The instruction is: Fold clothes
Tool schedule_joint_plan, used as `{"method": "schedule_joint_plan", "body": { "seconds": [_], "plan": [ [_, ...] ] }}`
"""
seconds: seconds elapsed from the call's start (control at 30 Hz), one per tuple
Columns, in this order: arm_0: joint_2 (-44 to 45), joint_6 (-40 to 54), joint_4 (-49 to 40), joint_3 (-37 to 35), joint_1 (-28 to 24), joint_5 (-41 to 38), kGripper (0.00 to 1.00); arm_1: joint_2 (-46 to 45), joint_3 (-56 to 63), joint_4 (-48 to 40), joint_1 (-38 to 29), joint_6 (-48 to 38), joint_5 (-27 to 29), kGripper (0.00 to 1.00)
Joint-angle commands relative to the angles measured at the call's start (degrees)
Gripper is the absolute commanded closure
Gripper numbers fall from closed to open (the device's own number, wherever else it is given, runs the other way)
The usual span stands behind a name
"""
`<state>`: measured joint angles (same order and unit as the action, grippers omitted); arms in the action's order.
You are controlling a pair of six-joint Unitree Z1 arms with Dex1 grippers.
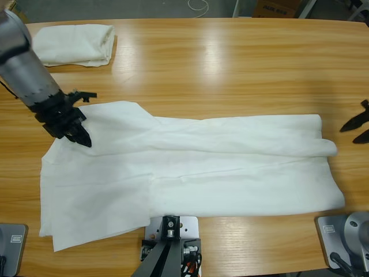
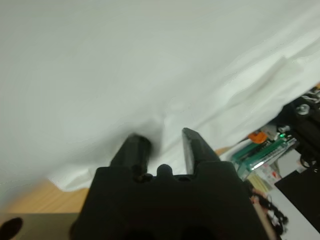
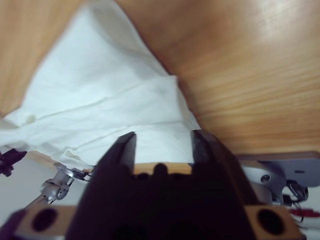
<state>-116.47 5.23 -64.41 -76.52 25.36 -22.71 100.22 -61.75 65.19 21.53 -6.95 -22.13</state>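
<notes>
A plain white soft cotton T-shirt (image 1: 190, 173) lies spread lengthwise along the near edge of the long wooden table (image 1: 242, 63). A second white shirt, already folded (image 1: 75, 44), sits at the far left corner. My left gripper (image 1: 78, 134) moves just over the spread shirt's left part, jaws parted with nothing between them. My right gripper (image 1: 358, 128) is moving off its right end, also parted, empty. I judge the cloth light, limp and prone to bunching; an edge or corner is best pinched.

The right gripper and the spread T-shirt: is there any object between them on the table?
Nothing visible. The right gripper hangs open just off the spread T-shirt beyond its right end, with only bare table between. The folded T-shirt lies at the far corner.
</notes>
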Motion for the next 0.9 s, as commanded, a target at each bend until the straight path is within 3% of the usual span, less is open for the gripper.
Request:
{"method": "schedule_joint_plan", "body": {
  "seconds": [0.03, 0.17, 0.33, 0.6, 0.9],
  "plan": [
    [15.87, -3.67, 0.72, 1.22, 0.97, 2.55, 0.001, -5.96, -0.38, -6.57, -16.99, 5.9, -6.53, 1.0],
    [22.17, -6.72, 6.94, 7.39, 1.18, 3.11, 0.009, -3.08, 0.78, -12.76, -23.78, 4.51, -4.44, 1.0],
    [26.14, -10.82, 11.99, 14.47, 1.27, 3.11, 0.009, 0.58, 2.39, -17.58, -26.96, 3.43, -3.93, 1.0],
    [26.47, -11.59, 13.52, 17.09, 1.35, 3.07, 0.009, 8.01, 3.73, -21.78, -31.37, 2.47, -4.68, 1.0],
    [25.95, -12.84, 16.52, 19.39, 1.74, 2.93, 0.009, 7.15, 6.79, -23.5, -32.16, 1.64, -4.68, 1.0]
  ]
}}
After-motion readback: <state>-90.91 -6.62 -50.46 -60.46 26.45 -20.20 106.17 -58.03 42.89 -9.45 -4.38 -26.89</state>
